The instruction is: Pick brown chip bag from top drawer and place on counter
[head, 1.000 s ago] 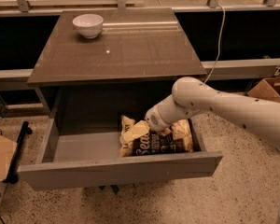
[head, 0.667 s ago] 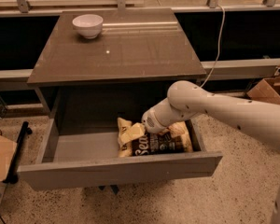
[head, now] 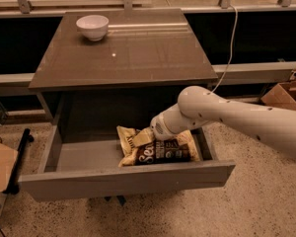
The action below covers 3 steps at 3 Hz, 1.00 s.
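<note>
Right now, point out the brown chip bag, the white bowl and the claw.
brown chip bag [head: 163, 154], camera view, its dark brown middle.
white bowl [head: 92, 26], camera view, its outer wall.
claw [head: 152, 131], camera view, its tip at the bag inside the top drawer [head: 128, 180].

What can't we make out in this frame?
- Gripper, down in the drawer at the bag: camera view, wrist housing hides its contact with the bag.
- Bag's lower edge and lettering: camera view, behind the drawer's front panel.
- Arm: camera view, cut off by the right edge.
</note>
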{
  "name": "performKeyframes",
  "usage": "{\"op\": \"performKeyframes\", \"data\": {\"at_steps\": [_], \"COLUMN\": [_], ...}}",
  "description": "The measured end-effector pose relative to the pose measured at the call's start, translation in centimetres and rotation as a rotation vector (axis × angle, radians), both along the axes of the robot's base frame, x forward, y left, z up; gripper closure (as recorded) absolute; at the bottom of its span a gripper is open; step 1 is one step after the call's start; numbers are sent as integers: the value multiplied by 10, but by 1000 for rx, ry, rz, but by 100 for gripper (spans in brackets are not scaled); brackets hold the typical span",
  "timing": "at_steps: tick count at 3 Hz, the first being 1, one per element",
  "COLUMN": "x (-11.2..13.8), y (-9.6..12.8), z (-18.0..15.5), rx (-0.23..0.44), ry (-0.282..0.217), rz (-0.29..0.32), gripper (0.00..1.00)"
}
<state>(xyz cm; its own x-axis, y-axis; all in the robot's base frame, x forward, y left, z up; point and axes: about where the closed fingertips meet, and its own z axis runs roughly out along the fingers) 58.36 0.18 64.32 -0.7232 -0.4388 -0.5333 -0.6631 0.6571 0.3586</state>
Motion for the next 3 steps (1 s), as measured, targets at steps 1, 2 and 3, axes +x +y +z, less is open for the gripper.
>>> {"op": "performKeyframes", "data": {"at_steps": [1,2,3], "x": [-3,-8,-28], "y": [-10,-21,-42], "z": [26,45,87], "rx": [29,63,92], "ry": [-61,-104,-205], "rz": [-40,-63,-69], "gripper": [96,100,100]}}
